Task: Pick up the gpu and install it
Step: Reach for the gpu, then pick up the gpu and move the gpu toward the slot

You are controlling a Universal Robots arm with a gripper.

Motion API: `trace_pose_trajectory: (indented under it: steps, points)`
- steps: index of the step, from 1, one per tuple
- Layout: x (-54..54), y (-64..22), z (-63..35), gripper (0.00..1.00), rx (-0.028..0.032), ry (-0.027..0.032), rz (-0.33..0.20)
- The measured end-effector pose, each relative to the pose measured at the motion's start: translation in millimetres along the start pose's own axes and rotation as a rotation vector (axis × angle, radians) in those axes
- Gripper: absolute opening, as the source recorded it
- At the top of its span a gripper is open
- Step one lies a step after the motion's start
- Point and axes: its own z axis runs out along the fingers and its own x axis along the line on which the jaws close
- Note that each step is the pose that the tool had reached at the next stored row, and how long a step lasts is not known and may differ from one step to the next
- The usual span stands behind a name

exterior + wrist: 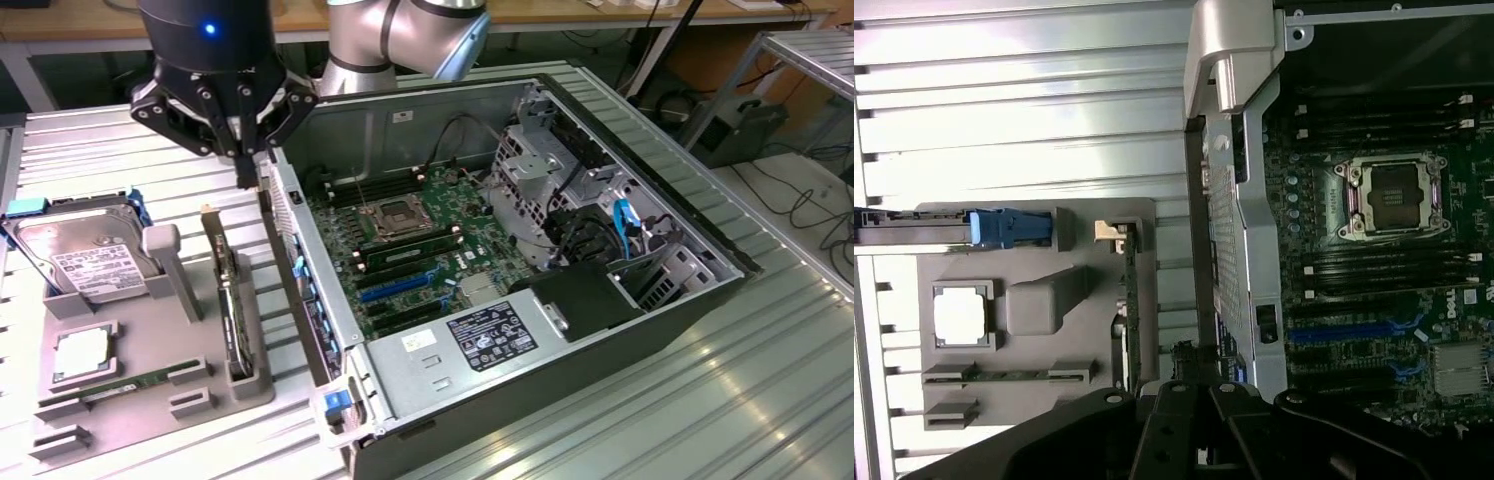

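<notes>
Gripper [248, 172] hangs with its fingers pressed together, pinching nothing, above the far end of the gpu [231, 300]; the gpu stands on its long edge in a slot of the grey tray [140, 335], just beside the open computer case [561, 400]; fingertips and card seem apart, though the angle is poor; a hard drive [80, 262] sits in the tray toward the exterior view's left.

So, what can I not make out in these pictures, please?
gpu: both views show its thin edge; the viewing angle hides the board faces.
hard drive: wrist view, cut off by the picture edge.
gripper: exterior view, its upper body cut off by the top edge.
power supply label: exterior view, print too small to read.
</notes>
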Motion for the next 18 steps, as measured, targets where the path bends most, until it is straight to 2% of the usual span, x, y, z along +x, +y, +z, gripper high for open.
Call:
trace_pose_trajectory:
  steps: [18]
  points:
    - [2.5,-11.9,-0.3,0.11,0.0,0.0,0.0]
